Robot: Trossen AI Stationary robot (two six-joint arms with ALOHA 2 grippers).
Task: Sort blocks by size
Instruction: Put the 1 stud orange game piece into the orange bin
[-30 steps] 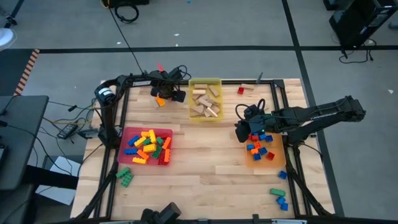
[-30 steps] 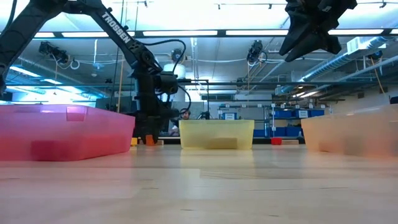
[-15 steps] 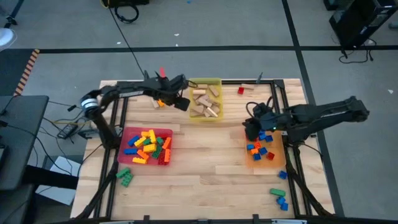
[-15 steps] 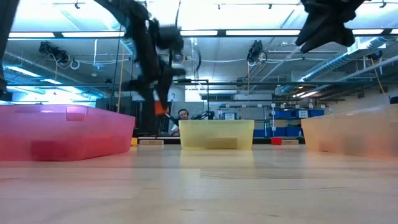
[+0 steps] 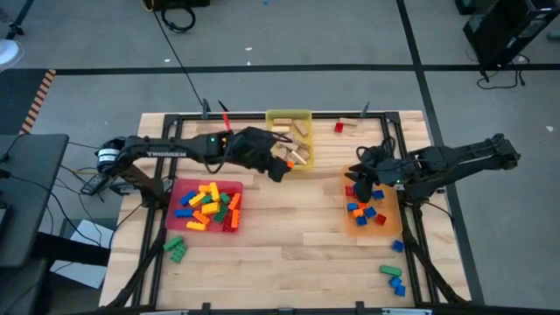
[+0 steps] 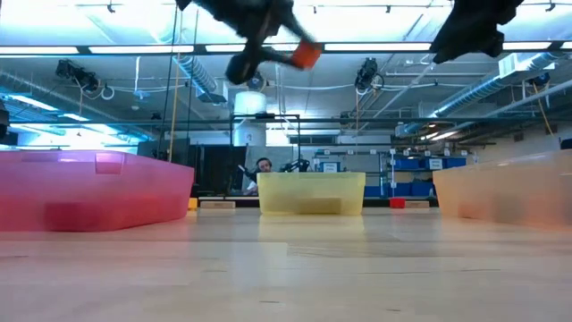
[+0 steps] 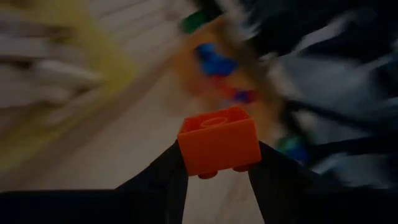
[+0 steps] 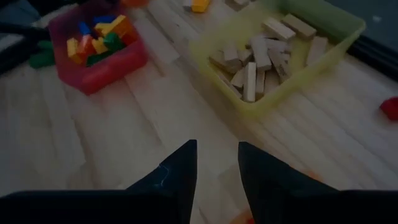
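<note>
left wrist view: left gripper (image 7: 217, 165) is clamping a short orange brick (image 7: 219, 141) | right gripper (image 8: 216, 155) is hanging slightly parted, gripping nothing, at 3 o'clock

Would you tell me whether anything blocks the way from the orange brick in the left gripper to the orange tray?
Nothing on the table between them. The left gripper carries the orange brick high, but the right gripper hangs over the orange tray.

Wooden table (image 5: 289, 236) carrying red tray (image 5: 178, 190) near left edge, yellow tray (image 5: 289, 115) at far edge, orange tray (image 5: 392, 223) near right edge; loose green bricks (image 5: 175, 248), blue bricks (image 5: 394, 278) lying near front corners.
</note>
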